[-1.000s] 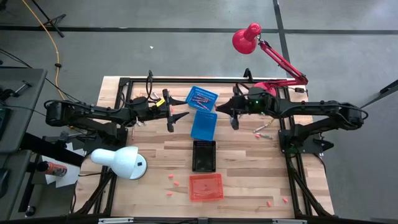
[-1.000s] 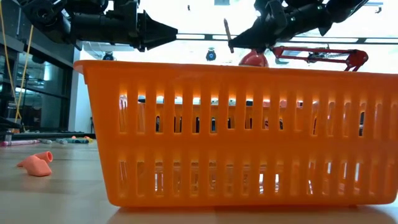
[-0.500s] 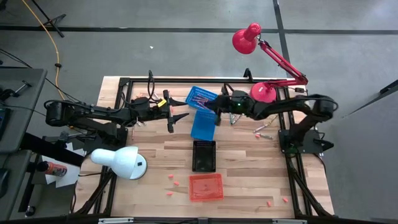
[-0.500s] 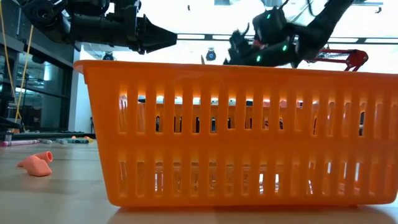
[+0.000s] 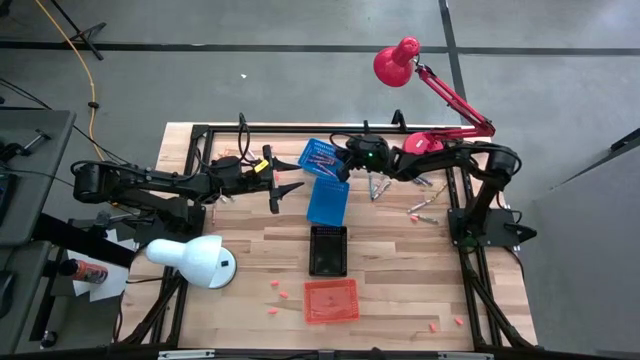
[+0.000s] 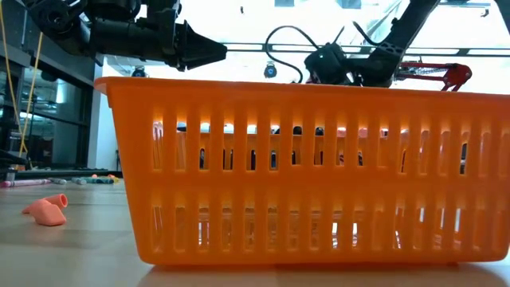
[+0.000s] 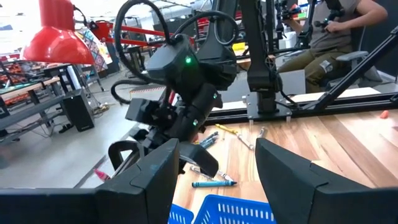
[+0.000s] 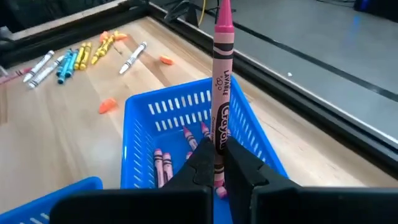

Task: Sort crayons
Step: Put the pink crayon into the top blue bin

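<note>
- Upper centre of the high view: my right gripper [image 5: 350, 158] sits over the far blue basket [image 5: 322, 156]; its jaws are pinched narrow on one pink crayon [image 8: 222, 68].
- Right wrist view: the held pink crayon stands upright between my fingers [image 8: 245, 163], directly above that blue basket [image 8: 180, 112].
- Inside this basket I count at least four pink crayons [image 8: 163, 167] lying on its floor; the exact total is partly hidden by my fingers.
- Baskets on the table [image 5: 400, 280], high view: four in a column down the centre. Two blue (the far one and a second blue basket [image 5: 327, 201] just below it), one black basket [image 5: 328, 249], one orange basket [image 5: 331, 300] lowest in frame.
- Left of centre in the high view: my left gripper [image 5: 296, 177] hovers beside the blue baskets, fingers spread wide, holding nothing.
- Loose crayons [image 5: 421, 208] lie right of the blue baskets, near my right arm's base; too small to count reliably. In the right wrist view, a mixed group of white, blue and yellow crayons [image 8: 68, 59] lies at upper left.
- Two lamps: a red lamp [image 5: 397, 61] at upper right, a white lamp [image 5: 190, 260] at lower left.
- Small orange bits [image 5: 283, 294] are scattered near the orange basket; I count about six.
</note>
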You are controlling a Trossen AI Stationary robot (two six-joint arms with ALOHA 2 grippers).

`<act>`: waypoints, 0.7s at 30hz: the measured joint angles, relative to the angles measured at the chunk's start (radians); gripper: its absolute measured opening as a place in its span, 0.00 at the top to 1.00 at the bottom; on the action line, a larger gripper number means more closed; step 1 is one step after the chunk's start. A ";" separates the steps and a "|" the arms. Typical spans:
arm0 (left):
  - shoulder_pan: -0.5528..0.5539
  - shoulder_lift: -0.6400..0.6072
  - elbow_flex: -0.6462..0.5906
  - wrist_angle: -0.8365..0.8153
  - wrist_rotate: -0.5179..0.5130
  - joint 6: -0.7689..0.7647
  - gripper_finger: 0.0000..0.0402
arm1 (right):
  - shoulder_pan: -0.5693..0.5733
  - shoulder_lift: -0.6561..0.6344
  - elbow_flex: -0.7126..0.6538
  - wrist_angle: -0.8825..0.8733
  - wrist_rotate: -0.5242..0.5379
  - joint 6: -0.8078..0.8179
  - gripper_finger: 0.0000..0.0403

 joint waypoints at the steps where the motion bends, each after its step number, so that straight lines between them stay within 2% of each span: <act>1: 0.000 0.000 0.000 0.000 -0.001 0.000 0.50 | 0.000 -0.001 0.000 -0.008 -0.005 -0.002 0.99; 8: 0.000 0.000 0.000 -0.007 -0.003 -0.003 0.50 | 0.000 -0.002 0.001 -0.009 -0.042 -0.007 0.98; 11: 0.000 0.000 0.000 -0.007 -0.003 -0.003 0.50 | 0.000 -0.002 0.001 -0.025 -0.042 -0.006 0.94; 21: 0.000 0.000 0.000 -0.013 -0.003 -0.002 0.50 | 0.000 -0.033 0.001 -0.034 -0.065 -0.059 0.53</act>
